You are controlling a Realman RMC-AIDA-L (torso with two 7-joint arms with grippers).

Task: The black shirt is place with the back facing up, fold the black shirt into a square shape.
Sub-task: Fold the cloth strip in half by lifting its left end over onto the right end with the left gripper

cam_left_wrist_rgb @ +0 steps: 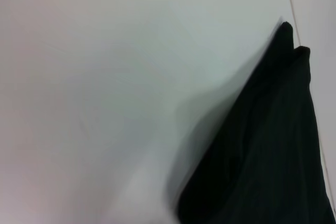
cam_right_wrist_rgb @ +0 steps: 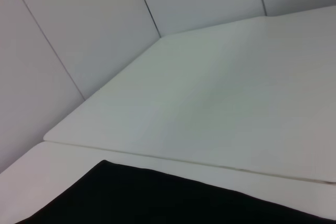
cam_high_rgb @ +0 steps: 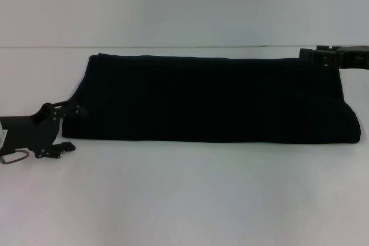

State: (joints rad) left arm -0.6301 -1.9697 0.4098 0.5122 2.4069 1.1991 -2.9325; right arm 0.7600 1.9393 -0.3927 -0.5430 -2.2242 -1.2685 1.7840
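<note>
The black shirt [cam_high_rgb: 213, 99] lies flat on the white table as a long, wide band running left to right. My left gripper [cam_high_rgb: 70, 129] sits at the shirt's near left corner, open, with one finger [cam_high_rgb: 76, 110] against the cloth edge and the other [cam_high_rgb: 66, 147] on the bare table. In the left wrist view a raised fold of the shirt [cam_left_wrist_rgb: 273, 150] fills one side. My right gripper [cam_high_rgb: 324, 56] is at the shirt's far right corner, dark against the dark cloth. The right wrist view shows the shirt's edge [cam_right_wrist_rgb: 173, 203] close below the camera.
The white table [cam_high_rgb: 184, 200] extends well in front of the shirt. A seam crosses it just behind the shirt, with more white table beyond. The right wrist view shows a table seam [cam_right_wrist_rgb: 184, 160] and panelled walls.
</note>
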